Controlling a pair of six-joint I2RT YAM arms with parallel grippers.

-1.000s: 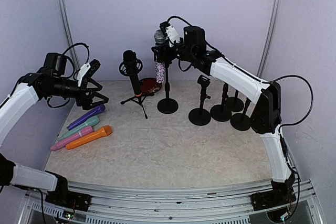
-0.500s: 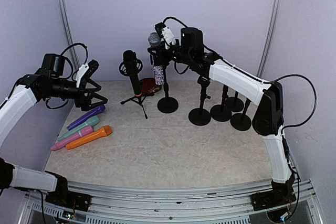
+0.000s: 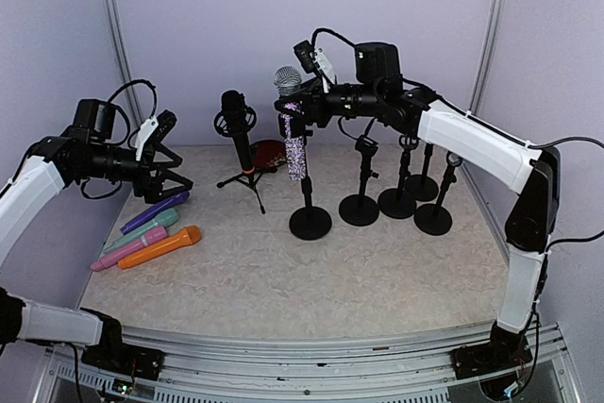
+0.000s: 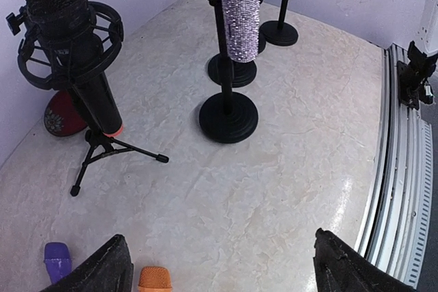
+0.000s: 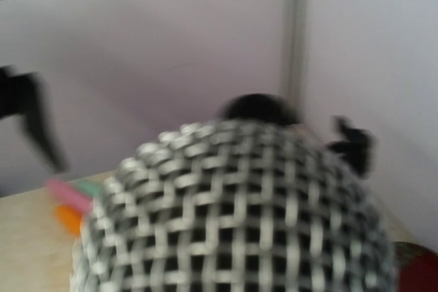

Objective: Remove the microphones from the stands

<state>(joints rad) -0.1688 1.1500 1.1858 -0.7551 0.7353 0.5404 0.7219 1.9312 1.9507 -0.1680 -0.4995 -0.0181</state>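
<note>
Microphone (image 3: 288, 80): upright in its stand (image 3: 310, 223), mid-table.
Right gripper (image 3: 300, 106): clamped on the microphone just below the head.
Left gripper (image 4: 219, 237): fingers (image 4: 96, 271) wide apart, empty, well left of the stand.
Right wrist view: blurred woven wire-mesh dome filling the lower middle of the frame; own fingers unseen.
Left wrist view: head cut off; glittery lilac handle, thin black post, round flat base; black studio mic (image 4: 68, 46) in a ring mount on a tripod (image 4: 101, 145).
Table (image 4: 287, 189): pale, marbled, glossy.

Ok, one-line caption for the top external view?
Right gripper grips the glitter microphone in its stand; left gripper open beside coloured microphones.
</note>
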